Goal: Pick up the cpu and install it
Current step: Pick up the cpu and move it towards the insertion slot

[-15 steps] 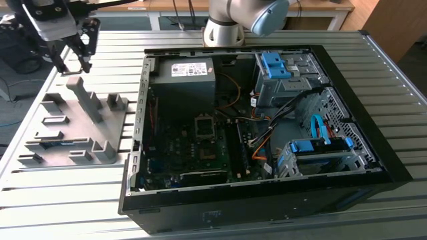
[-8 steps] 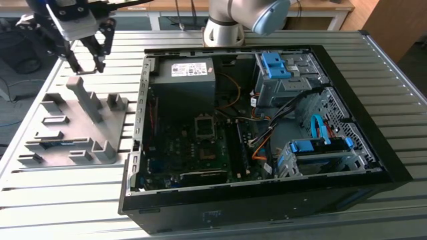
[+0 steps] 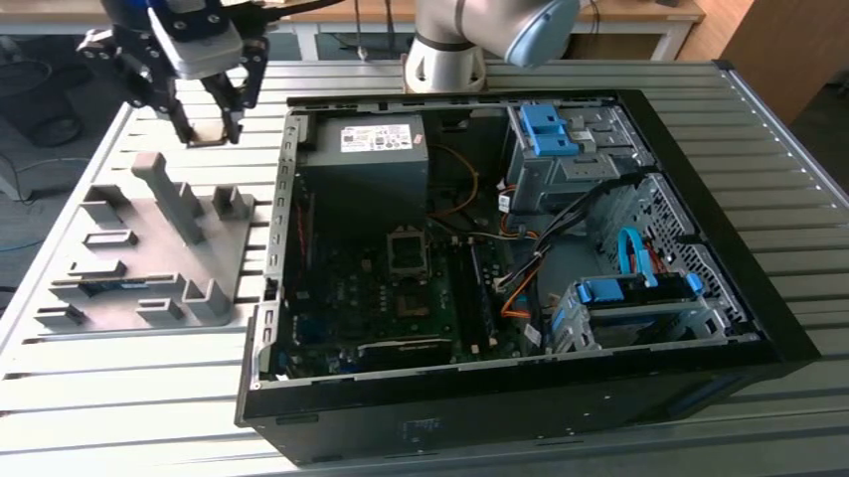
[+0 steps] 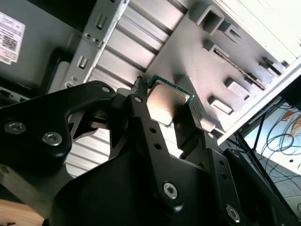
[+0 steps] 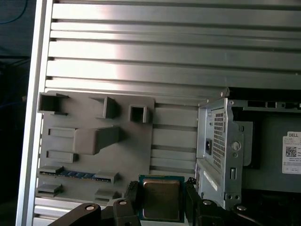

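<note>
A slatted metal table (image 3: 743, 129) carries an open computer case (image 3: 743, 328) and, at the exterior view's left, a grey parts holder (image 3: 146, 268). Over the slats, near the holder's end and the case's corner, the gripper (image 3: 207, 127) hangs with its fingers clamped on opposite edges of the cpu (image 5: 161, 198), whose silver face shows in both wrist views.
</note>
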Motion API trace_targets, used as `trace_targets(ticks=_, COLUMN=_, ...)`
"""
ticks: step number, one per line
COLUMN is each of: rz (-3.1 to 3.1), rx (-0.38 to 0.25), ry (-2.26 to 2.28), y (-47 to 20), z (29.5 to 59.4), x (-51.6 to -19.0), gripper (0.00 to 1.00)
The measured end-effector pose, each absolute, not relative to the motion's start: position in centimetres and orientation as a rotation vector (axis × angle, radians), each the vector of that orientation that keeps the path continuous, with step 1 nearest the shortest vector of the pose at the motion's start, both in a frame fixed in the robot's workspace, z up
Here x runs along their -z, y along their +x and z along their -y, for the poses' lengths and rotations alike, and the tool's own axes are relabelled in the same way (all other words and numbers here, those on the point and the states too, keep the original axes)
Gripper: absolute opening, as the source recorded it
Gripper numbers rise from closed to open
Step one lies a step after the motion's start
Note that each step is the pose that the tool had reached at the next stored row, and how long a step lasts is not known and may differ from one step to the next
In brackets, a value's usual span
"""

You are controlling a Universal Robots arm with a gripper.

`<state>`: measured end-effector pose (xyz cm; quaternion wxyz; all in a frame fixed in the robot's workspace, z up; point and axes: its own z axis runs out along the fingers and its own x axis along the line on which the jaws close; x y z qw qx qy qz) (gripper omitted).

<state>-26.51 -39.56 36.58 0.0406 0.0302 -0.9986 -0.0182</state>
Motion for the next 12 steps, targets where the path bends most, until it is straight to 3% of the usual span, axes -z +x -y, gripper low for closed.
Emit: trace_targets(ticks=12, rz=3.056, rx=0.056, ry=0.092, y=-21.7, z=39.6, x=-36.5, gripper=0.47)
